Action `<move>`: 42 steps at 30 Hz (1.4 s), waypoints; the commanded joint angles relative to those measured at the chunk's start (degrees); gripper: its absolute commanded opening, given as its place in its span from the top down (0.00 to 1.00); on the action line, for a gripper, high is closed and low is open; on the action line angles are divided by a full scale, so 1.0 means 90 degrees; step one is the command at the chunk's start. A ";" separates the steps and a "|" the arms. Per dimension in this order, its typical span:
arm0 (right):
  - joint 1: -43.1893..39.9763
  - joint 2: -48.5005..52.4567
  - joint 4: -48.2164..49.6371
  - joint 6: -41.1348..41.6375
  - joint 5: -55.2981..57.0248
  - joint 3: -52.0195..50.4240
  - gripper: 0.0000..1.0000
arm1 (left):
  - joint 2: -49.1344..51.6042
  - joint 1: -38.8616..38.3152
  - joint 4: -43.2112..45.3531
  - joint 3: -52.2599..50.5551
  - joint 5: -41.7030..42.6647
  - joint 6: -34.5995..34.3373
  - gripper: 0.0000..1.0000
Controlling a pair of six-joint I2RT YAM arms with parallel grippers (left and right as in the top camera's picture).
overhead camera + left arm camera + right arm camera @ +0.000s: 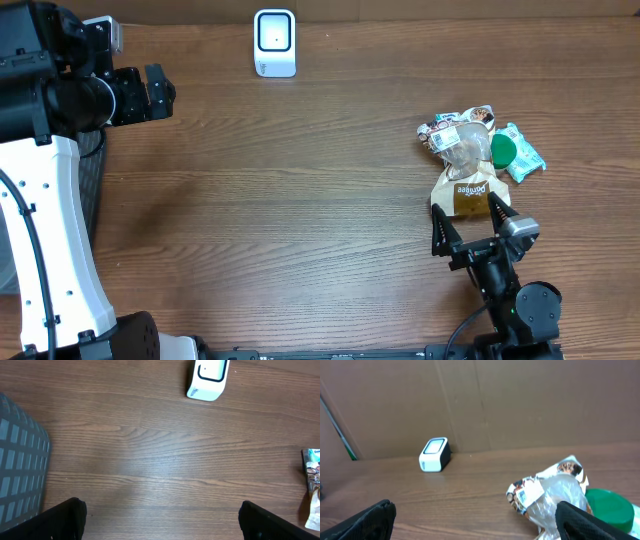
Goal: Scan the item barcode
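Note:
A white barcode scanner [274, 42] stands at the table's far edge; the left wrist view has it at top [207, 379], the right wrist view far off to the left [435, 454]. At the right lies a pile of items: a crinkled clear snack bag [460, 135] [550, 495], a brown pouch [465, 190], a green lid [503, 149] [610, 507] and a teal packet [524, 155]. My right gripper [470, 222] [476, 517] is open just in front of the pile, holding nothing. Far left, my left gripper [165, 93] [161, 520] hangs open over bare wood.
A grey mesh basket [20, 470] sits at the left edge of the table, under the left arm [92, 185]. A brown cardboard wall [520, 400] backs the table behind the scanner. Bare wood [300, 200] lies between scanner and pile.

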 commanded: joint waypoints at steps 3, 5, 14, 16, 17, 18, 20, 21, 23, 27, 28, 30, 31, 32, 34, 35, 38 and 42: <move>-0.0005 -0.0236 -0.0007 0.0002 0.0036 -0.0352 0.00 | 0.0012 -0.0039 0.0000 0.0049 0.0053 -0.0083 0.01; -0.0005 -0.0236 -0.0010 -0.0005 0.0036 -0.0352 0.00 | 0.0012 -0.0039 0.0000 0.0049 0.0053 -0.0083 0.01; -0.0005 -0.0231 -0.0007 0.0017 -0.0061 -0.0352 0.00 | 0.0012 -0.0039 0.0000 0.0049 0.0053 -0.0083 0.00; -0.0005 -0.0231 -0.0007 0.0017 -0.0061 -0.0352 0.00 | 0.0012 -0.0039 0.0000 0.0049 0.0053 -0.0083 0.01; -0.0005 -0.0231 -0.0007 0.0017 -0.0061 -0.0352 0.00 | 0.0012 -0.0039 0.0000 0.0049 0.0053 -0.0083 0.00; -0.0005 -0.0231 -0.0007 0.0017 -0.0061 -0.0352 0.00 | 0.0012 -0.0039 0.0000 0.0049 0.0053 -0.0083 0.00; -0.0005 -0.0231 -0.0007 0.0017 -0.0061 -0.0352 0.00 | 0.0012 -0.0039 0.0000 0.0049 0.0053 -0.0083 0.00; -0.0005 -0.0231 -0.0007 0.0017 -0.0061 -0.0352 0.00 | 0.0012 -0.0039 0.0000 0.0049 0.0053 -0.0083 0.00; -0.0005 -0.0231 -0.0007 0.0017 -0.0061 -0.0352 0.00 | 0.0012 -0.0039 0.0000 0.0049 0.0053 -0.0083 0.01; -0.0005 -0.0231 -0.0007 0.0017 -0.0061 -0.0352 0.00 | 0.0012 -0.0039 0.0000 0.0049 0.0053 -0.0083 0.01; -0.0005 -0.0231 -0.0007 0.0017 -0.0061 -0.0352 0.00 | 0.0012 -0.0039 0.0000 0.0049 0.0053 -0.0083 0.00; -0.0005 -0.0231 -0.0007 0.0017 -0.0061 -0.0352 0.00 | 0.0012 -0.0039 0.0000 0.0049 0.0053 -0.0083 0.00; -0.0005 -0.0231 -0.0007 0.0017 -0.0058 -0.0352 0.00 | 0.0012 -0.0039 0.0000 0.0049 0.0053 -0.0083 0.00; -0.0005 -0.0231 -0.0007 0.0017 -0.0061 -0.0352 0.00 | 0.0012 -0.0039 0.0000 0.0049 0.0053 -0.0083 0.00; -0.0005 -0.0231 -0.0007 0.0017 -0.0061 -0.0352 0.00 | 0.0012 -0.0039 -0.0002 0.0049 0.0053 -0.0083 0.01; -0.0005 -0.0231 -0.0007 0.0017 -0.0061 -0.0352 0.00 | 0.0012 -0.0039 0.0000 0.0049 0.0053 -0.0083 0.00; -0.0005 -0.0231 -0.0007 0.0017 -0.0061 -0.0352 0.00 | 0.0019 -0.0039 0.0000 0.0049 0.0053 -0.0083 0.00; -0.0005 -0.0231 -0.0007 0.0017 -0.0061 -0.0352 0.00 | 0.0027 -0.0039 0.0000 0.0049 0.0053 -0.0083 0.00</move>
